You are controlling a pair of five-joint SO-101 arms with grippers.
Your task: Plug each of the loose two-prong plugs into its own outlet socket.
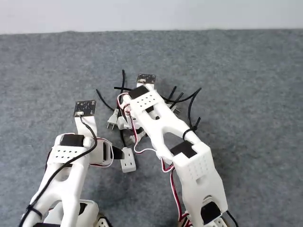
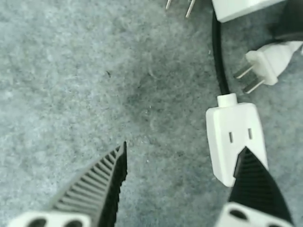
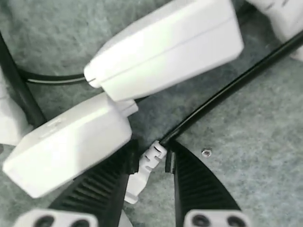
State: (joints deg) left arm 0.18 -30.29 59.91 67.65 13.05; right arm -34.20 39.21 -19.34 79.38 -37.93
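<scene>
Loose plug (image 2: 266,64), white with two bare prongs, lies on the grey worktop (image 2: 94,71) in my left wrist view, just beyond a white socket (image 2: 234,132) that shows its two slots face up. A black cord (image 2: 217,52) runs from the socket's far end past those prongs. My left pincer (image 2: 183,147) stands wide apart and holds nothing. One finger (image 2: 255,182) overlaps the socket's near end, though I cannot tell whether it touches, and the other is over bare worktop well to the side. Two more prongs (image 2: 179,5) poke in at the far edge.

In my right wrist view, my right pincer (image 3: 152,149) is narrow, but not yet closed around the ribbed neck of a small ribbed plug (image 3: 142,177). A thin lead (image 3: 236,80) leaves that neck and runs away across the worktop. Just beyond the fingers lie two white outlet blocks, the nearer block (image 3: 66,146) right beside one finger and the farther block (image 3: 165,45) end to end with it.

From the high view, the socket lies just beside the tip of my left arm (image 1: 66,161). My right arm (image 1: 165,127) stretches farther out over a tangle of cords (image 1: 189,101), and a white plug (image 1: 112,119) with prongs showing lies between the two arm ends
</scene>
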